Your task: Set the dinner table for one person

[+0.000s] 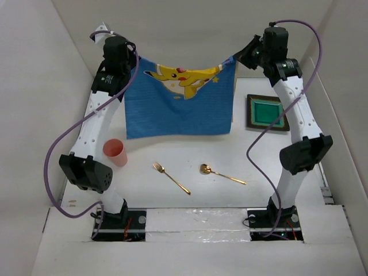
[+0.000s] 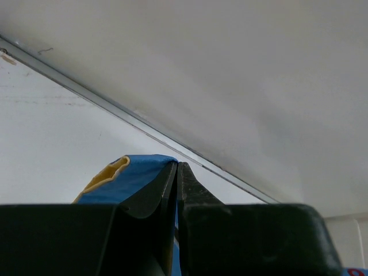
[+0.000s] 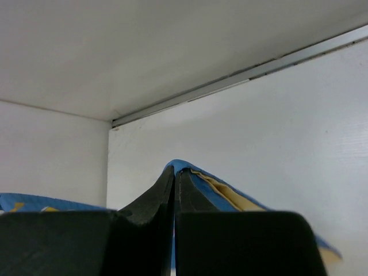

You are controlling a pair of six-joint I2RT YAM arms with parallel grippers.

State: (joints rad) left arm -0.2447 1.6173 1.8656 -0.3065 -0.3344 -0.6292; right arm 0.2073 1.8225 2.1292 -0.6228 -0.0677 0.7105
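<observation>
Two grippers: left gripper [image 2: 176,165] and right gripper [image 3: 174,169], both pinched tight, each on one top corner of the blue placemat [image 1: 178,103].
Cloth: soft, light, floppy; hanging like a curtain; best held by corners.
Under it: dinner table [image 1: 241,158], white, hard, flat; stays put.
Nearby: pink cup [image 1: 115,152], gold fork [image 1: 171,177], gold spoon [image 1: 221,173], green plate [image 1: 268,112].

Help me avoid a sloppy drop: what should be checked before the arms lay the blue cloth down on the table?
1. Left hand shut on a cloth corner: ok.
2. Right hand shut on the other corner: ok.
3. Cloth spread between the hands, not bunched: ok, though the top edge sags slightly.
4. Fork and spoon lie nearer than the hanging edge: ok.
5. Cup clear of the cloth's lower left corner: ok.
6. Table behind the cloth free of things: cannot tell, hidden.
</observation>
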